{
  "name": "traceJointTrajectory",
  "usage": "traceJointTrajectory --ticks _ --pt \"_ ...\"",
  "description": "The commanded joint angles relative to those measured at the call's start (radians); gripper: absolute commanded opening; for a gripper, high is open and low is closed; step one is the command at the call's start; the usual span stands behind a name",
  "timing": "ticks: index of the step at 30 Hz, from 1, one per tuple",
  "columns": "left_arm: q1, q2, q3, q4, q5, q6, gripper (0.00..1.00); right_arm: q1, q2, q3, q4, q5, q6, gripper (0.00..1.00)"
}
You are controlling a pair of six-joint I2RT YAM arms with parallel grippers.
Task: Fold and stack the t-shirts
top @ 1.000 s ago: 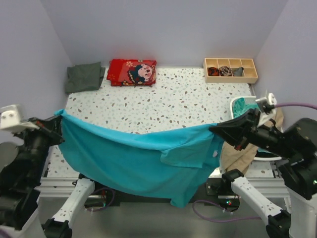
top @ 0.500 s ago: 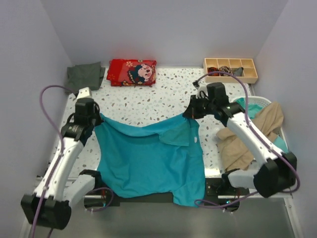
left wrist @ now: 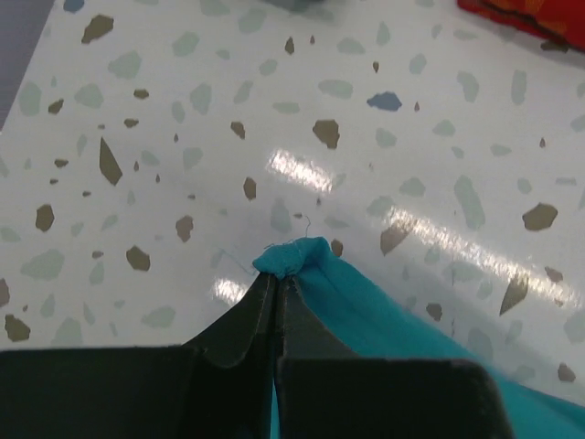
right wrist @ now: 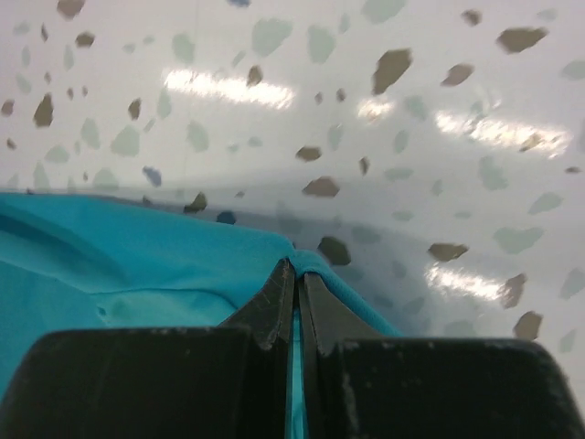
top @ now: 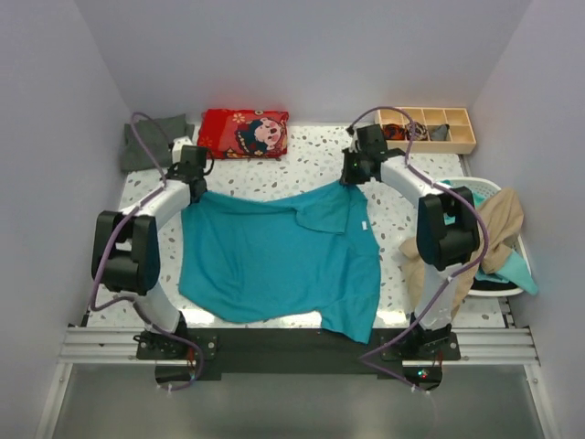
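Pinching the teal t-shirt point(top: 274, 261) by its far corners, left claw point(left wrist: 276, 279) and right claw point(right wrist: 294, 270) are both clamped on it. It lies spread on the bench point(top: 274, 169) behind them. Zero folds yet, and the beige t-shirt point(top: 503, 219) sits untouched further right.

Spread t-shirt point(top: 274, 261) centre; basket point(top: 480, 183) right; organizer point(top: 439, 146) behind basket
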Motion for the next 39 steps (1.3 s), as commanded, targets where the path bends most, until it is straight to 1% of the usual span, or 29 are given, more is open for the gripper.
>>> traceJointTrajectory --ticks 1,2,4,7,10,15,17,18,20,23,25,29,32,33,34,38,39 --pt "0.05 0.092 0.146 0.119 -0.077 0.09 0.0 -0.095 0.079 0.145 0.033 -0.008 -0.002 0.0" --pt "0.056 0.11 0.18 0.14 -0.066 0.108 0.0 -0.101 0.102 0.2 0.018 -0.01 -0.011 0.0" --pt "0.07 0.167 0.215 0.138 -0.06 0.136 0.0 -0.112 0.161 0.245 -0.015 -0.013 -0.026 0.0" --pt "0.087 0.237 0.28 0.103 0.008 0.159 0.0 -0.121 0.22 0.326 -0.05 -0.072 -0.026 0.0" --pt "0.088 0.273 0.294 0.092 0.035 0.159 0.0 -0.119 0.226 0.33 -0.071 -0.112 -0.025 0.0" --pt "0.088 0.273 0.238 0.101 0.089 0.136 0.0 -0.119 0.172 0.275 -0.119 -0.135 -0.032 0.0" --pt "0.087 0.253 0.203 0.128 0.124 0.128 0.0 -0.121 0.125 0.236 -0.122 -0.148 -0.037 0.0" --pt "0.087 0.242 0.186 0.144 0.167 0.125 0.0 -0.121 0.113 0.226 -0.123 -0.151 -0.04 0.0" --pt "0.087 0.21 0.153 0.159 0.19 0.093 0.0 -0.121 0.093 0.227 -0.142 -0.158 -0.045 0.0" --pt "0.087 0.15 0.107 0.161 0.248 0.058 0.08 -0.121 0.062 0.233 -0.176 -0.163 -0.048 0.0" --pt "0.087 0.1 0.068 0.153 0.285 0.044 0.09 -0.121 0.031 0.215 -0.189 -0.148 -0.046 0.0" --pt "0.087 0.022 0.001 0.125 0.298 0.013 0.16 -0.121 -0.004 0.178 -0.203 -0.148 -0.022 0.0" --pt "0.085 -0.052 -0.074 0.142 0.287 0.008 0.15 -0.121 -0.033 0.131 -0.188 -0.151 -0.012 0.0" --pt "0.087 -0.08 -0.087 0.15 0.282 0.007 0.16 -0.121 -0.035 0.127 -0.188 -0.175 -0.012 0.0" --pt "0.085 -0.087 -0.097 0.151 0.279 0.004 0.13 -0.121 -0.038 0.135 -0.191 -0.189 -0.014 0.0" --pt "0.085 -0.111 -0.084 0.162 0.284 0.008 0.1 -0.121 -0.052 0.163 -0.2 -0.249 -0.011 0.0" --pt "0.085 -0.106 -0.072 0.145 0.281 0.01 0.1 -0.121 -0.053 0.173 -0.231 -0.26 -0.014 0.0"
